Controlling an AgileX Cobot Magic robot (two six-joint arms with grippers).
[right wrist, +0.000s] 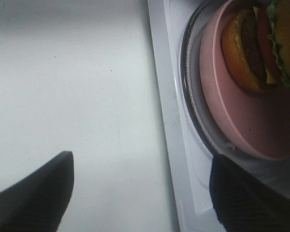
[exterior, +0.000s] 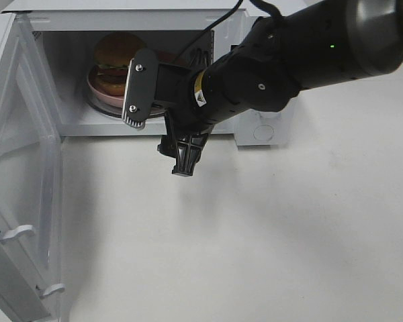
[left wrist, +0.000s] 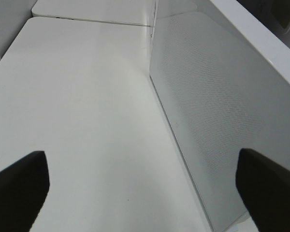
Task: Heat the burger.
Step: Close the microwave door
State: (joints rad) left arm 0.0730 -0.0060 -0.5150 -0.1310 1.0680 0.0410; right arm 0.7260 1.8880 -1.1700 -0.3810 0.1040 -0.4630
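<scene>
**Operator:** Where is the item to be heated?

**Technician:** The tall burger [exterior: 117,57], with a glossy golden-brown bun, green lettuce, red tomato and yellow cheese, stands inside the white box-shaped microwave oven [exterior: 258,131]. It rests on a round pink plate [exterior: 94,86]. The plate sits on the clear glass turntable [right wrist: 191,96] on the cavity floor.

**Operator:** What is the door status?

**Technician:** The white hinged door [exterior: 27,168] with a translucent window is swung fully open, on the left of the cavity in the high view.

**Operator:** What is the right tool condition?

**Technician:** The black right gripper [exterior: 161,124] hovers at the cavity mouth, above the plain white table [exterior: 255,235]. Its jaws stand apart and clamp on nothing. In the wrist view, one finger is over the table and the other is over the oven's front sill, near the plate rim. Whether that finger touches the sill cannot be told.

**Operator:** And the left tool?

**Technician:** The black left gripper [left wrist: 145,193] appears only in its own wrist view. Its jaws stand wide apart over the table, and the dotted face of the door is just beside one finger.
</scene>
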